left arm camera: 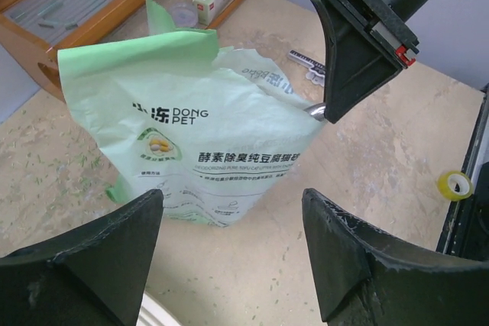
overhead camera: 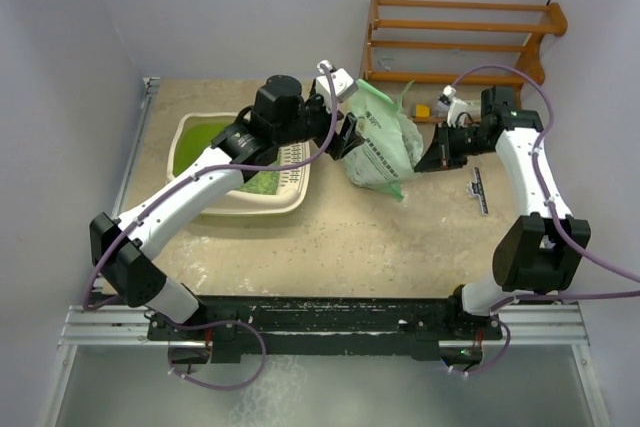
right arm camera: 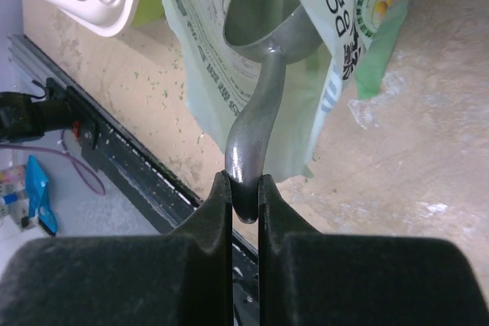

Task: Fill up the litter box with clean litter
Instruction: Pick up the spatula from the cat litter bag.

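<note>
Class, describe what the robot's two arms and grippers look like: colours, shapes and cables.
Both the left arm and right arm have white links, black joints and looping purple cables. The left gripper and right gripper have black, wedge-shaped fingers.

White links and black joints are seen on the left arm (overhead camera: 190, 192) and right arm (overhead camera: 535, 172); purple cables (overhead camera: 492, 68) are looped alongside; fingers (left arm camera: 84, 265) are black.

Plastic litter box (overhead camera: 252, 209), smooth metal scoop (right arm camera: 258, 116)
</note>
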Controlling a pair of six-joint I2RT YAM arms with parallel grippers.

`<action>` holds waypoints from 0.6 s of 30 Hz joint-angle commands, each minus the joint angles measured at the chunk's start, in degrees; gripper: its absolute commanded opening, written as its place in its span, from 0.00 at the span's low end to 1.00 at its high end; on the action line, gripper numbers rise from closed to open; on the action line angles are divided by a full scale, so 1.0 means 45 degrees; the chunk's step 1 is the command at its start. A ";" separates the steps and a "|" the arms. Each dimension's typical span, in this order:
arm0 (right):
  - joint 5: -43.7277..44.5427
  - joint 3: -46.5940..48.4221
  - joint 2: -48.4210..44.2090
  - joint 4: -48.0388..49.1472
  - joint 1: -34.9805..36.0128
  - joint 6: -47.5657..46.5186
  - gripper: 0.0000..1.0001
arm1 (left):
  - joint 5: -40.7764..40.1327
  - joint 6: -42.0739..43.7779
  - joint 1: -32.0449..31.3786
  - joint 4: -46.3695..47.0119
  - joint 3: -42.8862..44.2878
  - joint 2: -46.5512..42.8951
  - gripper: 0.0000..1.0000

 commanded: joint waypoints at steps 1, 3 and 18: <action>0.0811 0.1614 -0.0890 -0.0566 -0.0140 0.0157 0.00 | 0.1097 -0.0654 -0.0044 0.1295 0.0117 0.0095 0.72; 0.1070 0.2396 -0.1016 -0.0899 -0.0234 0.0158 0.00 | 0.1627 -0.0964 -0.0027 0.1497 0.0316 0.0411 0.74; 0.1762 0.4461 -0.2245 -0.2996 -0.0939 -0.0524 0.00 | 0.2788 -0.1349 -0.0033 0.2269 0.0947 0.1066 0.73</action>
